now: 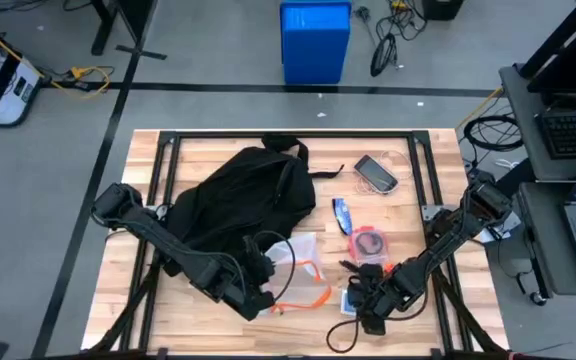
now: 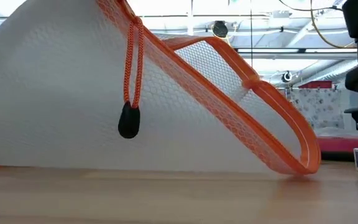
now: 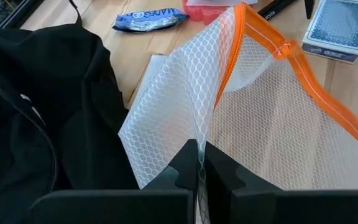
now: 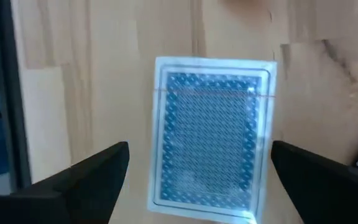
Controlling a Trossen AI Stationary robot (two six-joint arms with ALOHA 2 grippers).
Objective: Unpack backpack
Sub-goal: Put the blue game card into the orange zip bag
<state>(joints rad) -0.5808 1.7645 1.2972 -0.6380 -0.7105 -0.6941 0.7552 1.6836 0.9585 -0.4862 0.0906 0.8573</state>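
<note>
Surface: pale wooden desk (image 1: 218, 150) inside a black frame, grey floor around it, a blue bin (image 1: 315, 40) beyond the far edge at 12 o'clock.
Backpack: you have the backpack (image 1: 238, 195) lying slumped at about 10 o'clock from the desk's middle, mouth towards the near edge.
Handling: judge it soft and limp; it will sag and drag rather than lift as one piece, and its fabric folds will hide the opening. Take it by the top handle or a strap, or pinch the rim of the mouth to hold it wide.
Left gripper: left gripper (image 3: 199, 163) sits at 6 o'clock just by the backpack's mouth, jaws pinched tight on the white mesh pouch (image 3: 241, 118) with orange zip, part lifted off the desk.
Right gripper: right gripper (image 4: 197, 180) hovers at 4 o'clock, jaws spread wide either side of a blue card deck (image 4: 211, 137) lying flat.
Already out: blue wrapper (image 1: 342, 213), red case (image 1: 371, 242), phone (image 1: 375, 172), all well apart from the backpack.
</note>
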